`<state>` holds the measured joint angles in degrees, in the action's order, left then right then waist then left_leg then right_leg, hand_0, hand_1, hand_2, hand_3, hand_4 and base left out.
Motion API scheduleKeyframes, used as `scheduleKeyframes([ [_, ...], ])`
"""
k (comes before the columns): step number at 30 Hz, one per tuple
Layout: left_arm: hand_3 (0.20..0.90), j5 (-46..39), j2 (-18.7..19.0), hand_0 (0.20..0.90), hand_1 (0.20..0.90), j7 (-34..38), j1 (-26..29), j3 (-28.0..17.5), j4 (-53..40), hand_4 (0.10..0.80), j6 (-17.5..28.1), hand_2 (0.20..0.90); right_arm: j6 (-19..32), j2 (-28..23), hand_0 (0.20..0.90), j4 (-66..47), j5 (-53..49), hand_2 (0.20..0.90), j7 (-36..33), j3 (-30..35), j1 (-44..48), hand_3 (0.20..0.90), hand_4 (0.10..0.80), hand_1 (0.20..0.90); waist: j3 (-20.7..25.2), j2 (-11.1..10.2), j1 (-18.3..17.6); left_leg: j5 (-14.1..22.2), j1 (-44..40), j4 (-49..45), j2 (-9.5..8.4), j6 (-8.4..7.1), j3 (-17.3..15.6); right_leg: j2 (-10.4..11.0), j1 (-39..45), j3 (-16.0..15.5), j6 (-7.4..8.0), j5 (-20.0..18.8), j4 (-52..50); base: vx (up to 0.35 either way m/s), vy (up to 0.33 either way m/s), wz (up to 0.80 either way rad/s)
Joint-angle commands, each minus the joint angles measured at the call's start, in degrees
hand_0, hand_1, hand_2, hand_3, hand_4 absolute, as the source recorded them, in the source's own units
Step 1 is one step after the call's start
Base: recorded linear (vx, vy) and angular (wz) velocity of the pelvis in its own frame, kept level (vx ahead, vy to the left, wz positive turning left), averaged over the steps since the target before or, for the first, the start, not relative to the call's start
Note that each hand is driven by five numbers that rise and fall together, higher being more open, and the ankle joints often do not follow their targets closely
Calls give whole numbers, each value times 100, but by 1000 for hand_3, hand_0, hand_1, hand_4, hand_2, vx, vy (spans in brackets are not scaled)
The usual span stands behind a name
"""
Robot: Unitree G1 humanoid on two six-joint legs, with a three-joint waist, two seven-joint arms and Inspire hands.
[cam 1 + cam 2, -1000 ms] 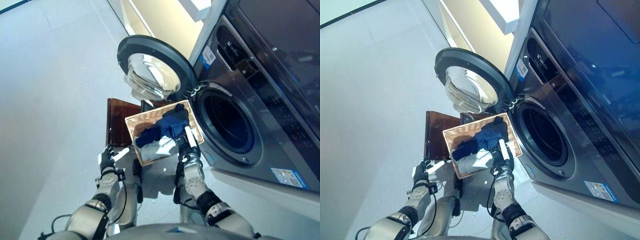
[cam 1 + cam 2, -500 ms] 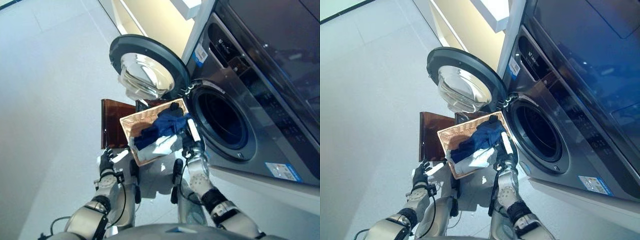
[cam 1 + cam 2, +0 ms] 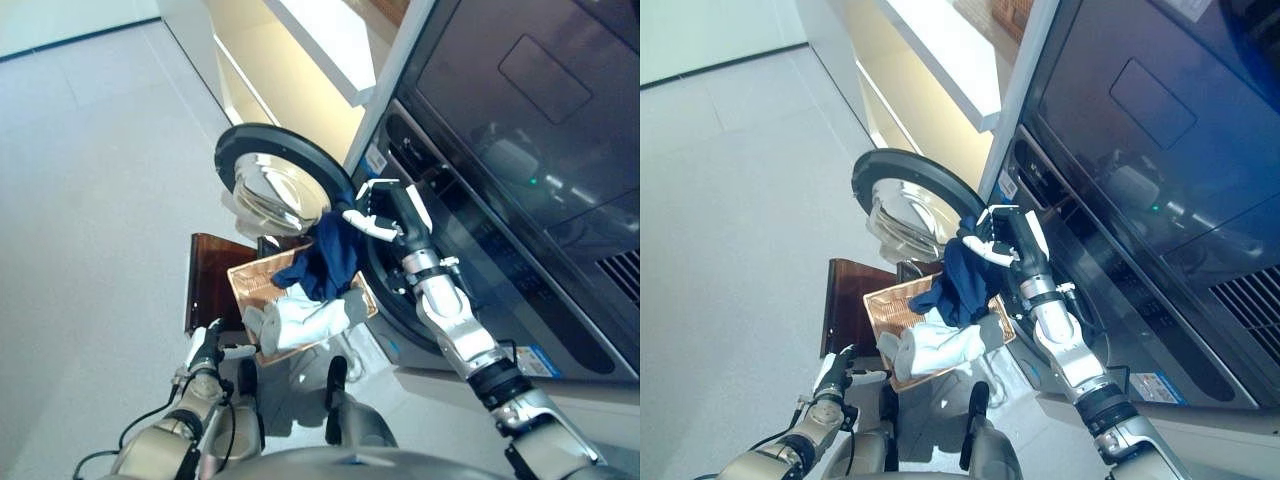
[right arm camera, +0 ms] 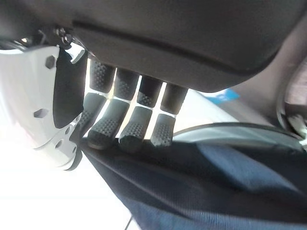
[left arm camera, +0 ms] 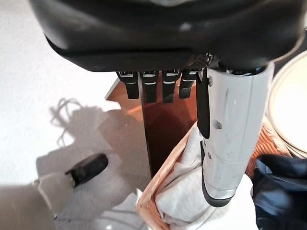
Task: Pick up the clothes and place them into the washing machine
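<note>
1. Nearest, low at the robot's left: left hand point(image 3: 207, 350) above the floor point(image 3: 90, 220), fingers point(image 5: 153, 86) straight and slack, thumb out, holding nothing, close beside the near rim of the basket.
2. Just past it: wicker basket point(image 3: 248, 282) on a brown stand, with a white garment point(image 3: 300, 320) bunched inside the near edge.
3. Beside the basket on the left, touching it or nearly so: part of the brown stand.
4. Above the basket: dark blue garment point(image 3: 328, 255) hanging clear of the white one at its top, lower end trailing down to the basket's contents.
5. At the top of that garment: right hand point(image 3: 385, 212) raised in front of the washing machine's opening, fingers point(image 4: 129, 132) curled down against the thumb with the blue cloth pinched between them.
6. Behind the hanging cloth, to the left: round door point(image 3: 275, 180) of the machine swung wide open, glass bowl facing out.
7. Farthest: washing machine point(image 3: 520, 230), dark-fronted, drum opening mostly hidden behind the right hand and forearm; cream cabinet point(image 3: 290, 80) with a white shelf next to it.
</note>
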<state>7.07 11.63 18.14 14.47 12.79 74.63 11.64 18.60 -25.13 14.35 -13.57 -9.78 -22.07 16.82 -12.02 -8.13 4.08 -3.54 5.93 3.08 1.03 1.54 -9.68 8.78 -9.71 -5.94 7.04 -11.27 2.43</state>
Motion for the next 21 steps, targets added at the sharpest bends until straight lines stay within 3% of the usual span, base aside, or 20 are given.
scheduleKeyframes([
  [1,900,403,-114,900,900,-14,203,531,5,800,305,900,399,-72,200,-388,155,200,-26,340,655,200,300,200,427,354,132,178,-183,192,-107,-338,189,-142,360,-31,190,371,-217,60,16,6],
  [12,900,679,-41,900,900,48,-83,714,-223,800,455,900,328,17,200,-259,408,200,12,287,830,200,300,200,805,312,310,276,-579,192,-136,-360,259,-165,856,-124,166,502,-116,58,-3,5],
  [21,900,676,22,900,900,87,13,949,-789,800,542,900,282,134,200,-105,322,200,-12,263,935,200,300,200,977,313,367,303,-720,192,-132,-374,331,-179,1040,-196,144,573,-83,26,-11,8],
])
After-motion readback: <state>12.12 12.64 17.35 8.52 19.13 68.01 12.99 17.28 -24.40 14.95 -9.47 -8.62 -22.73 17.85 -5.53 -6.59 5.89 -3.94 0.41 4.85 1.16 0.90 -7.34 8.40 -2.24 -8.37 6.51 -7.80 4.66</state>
